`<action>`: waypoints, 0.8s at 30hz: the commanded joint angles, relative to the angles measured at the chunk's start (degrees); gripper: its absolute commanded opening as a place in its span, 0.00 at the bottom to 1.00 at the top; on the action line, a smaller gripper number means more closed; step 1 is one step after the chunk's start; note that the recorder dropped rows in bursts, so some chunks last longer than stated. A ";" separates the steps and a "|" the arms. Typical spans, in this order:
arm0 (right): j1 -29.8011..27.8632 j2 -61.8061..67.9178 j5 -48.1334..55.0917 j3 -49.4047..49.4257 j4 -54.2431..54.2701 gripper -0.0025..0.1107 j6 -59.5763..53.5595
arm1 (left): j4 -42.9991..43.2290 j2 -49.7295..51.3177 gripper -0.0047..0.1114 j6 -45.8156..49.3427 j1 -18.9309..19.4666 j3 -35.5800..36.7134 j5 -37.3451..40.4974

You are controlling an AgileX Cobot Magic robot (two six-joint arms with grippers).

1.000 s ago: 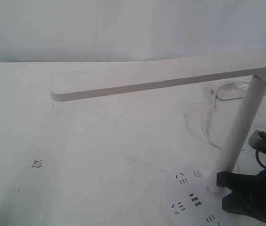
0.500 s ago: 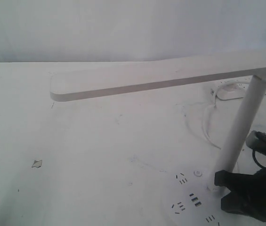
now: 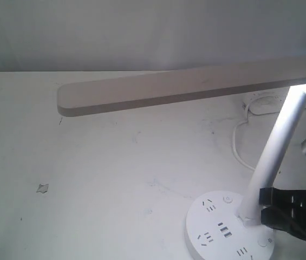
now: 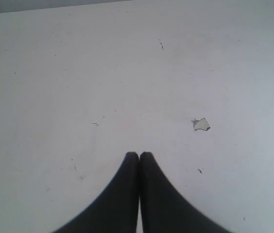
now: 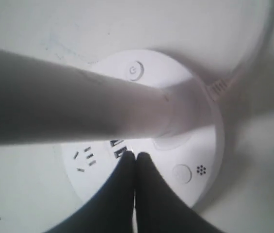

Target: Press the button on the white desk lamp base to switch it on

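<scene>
The white desk lamp base (image 3: 212, 223) is a round disc with socket slots at the front right of the table. Its slanted post (image 3: 274, 149) rises to a long flat head (image 3: 185, 86), which glows where it meets the post. The button (image 3: 262, 241) beside the dotted sun icon lies uncovered on the base (image 5: 202, 116); in the right wrist view the button (image 5: 182, 173) is just beside my right gripper (image 5: 136, 156), which is shut and hovers over the USB ports. In the exterior view this right gripper (image 3: 264, 206) sits in front of the post's right edge. My left gripper (image 4: 139, 154) is shut over bare table.
A power-symbol button (image 3: 227, 199) sits on the base's far side. A white power strip (image 3: 264, 103) and its cord (image 3: 238, 142) lie at the back right. A small scrap (image 3: 43, 188) lies on the white table (image 3: 115, 162) at the left. The lamp head overhangs the middle.
My right gripper has pulled back to the right and up off the base, uncovering the sun-icon button. The lamp head now glows and the table looks darker.
</scene>
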 commanded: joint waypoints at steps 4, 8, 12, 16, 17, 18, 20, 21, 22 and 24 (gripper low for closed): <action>0.13 -20.29 -1.15 0.15 -9.68 0.02 4.08 | -0.26 0.02 0.04 0.00 0.13 0.11 -0.04; 0.13 -31.58 -2.12 0.15 -10.12 0.02 4.32 | -0.26 0.02 0.04 0.00 0.13 0.11 -0.04; 0.13 -39.52 -4.39 0.15 -10.12 0.02 4.32 | -0.26 0.02 0.04 0.00 0.13 0.11 -0.04; 0.13 -44.49 -3.88 0.15 -8.85 0.02 4.46 | -0.26 0.02 0.04 0.00 0.13 0.11 -0.04; 0.13 -45.52 -4.94 0.15 -8.85 0.02 4.35 | -0.26 0.02 0.04 0.00 0.13 0.11 -0.04; 0.13 -46.56 -6.60 0.15 -9.38 0.02 4.35 | -0.26 0.02 0.04 0.00 0.13 0.11 -0.04; 0.13 -48.25 -9.66 0.15 -10.37 0.02 4.24 | -0.26 0.02 0.04 0.00 0.13 0.11 -0.04; 0.13 -49.03 -10.95 0.15 -11.15 0.02 4.25 | -0.26 0.02 0.04 0.00 0.13 0.11 -0.04; 0.13 -49.60 -12.05 0.15 -12.35 0.02 4.25 | -0.26 0.02 0.04 0.00 0.13 0.11 -0.04; 0.13 -50.60 -14.32 0.15 -13.68 0.02 4.25 | -0.26 0.02 0.04 0.00 0.13 0.11 -0.04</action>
